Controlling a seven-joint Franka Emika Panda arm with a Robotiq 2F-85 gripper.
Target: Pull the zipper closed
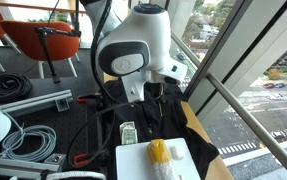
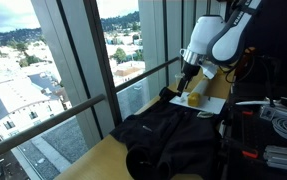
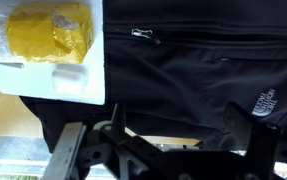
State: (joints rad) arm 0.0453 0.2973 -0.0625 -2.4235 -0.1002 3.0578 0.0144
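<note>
Zipper (image 3: 215,40) runs sideways across the wrist view, pull (image 3: 141,33) at left end; gripper (image 3: 169,148) spread, holding nothing.

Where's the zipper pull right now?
Wrist view, top centre: the zipper pull lies on the black jacket, just right of the white tray.

Jacket (image 3: 183,90) lies on table (image 2: 93,160), tray (image 3: 73,80) beside it.
Wrist view: tray at jacket's 10 o'clock, lump (image 3: 51,30) on tray, zipper (image 3: 183,36) runs from tray toward 3 o'clock.
</note>
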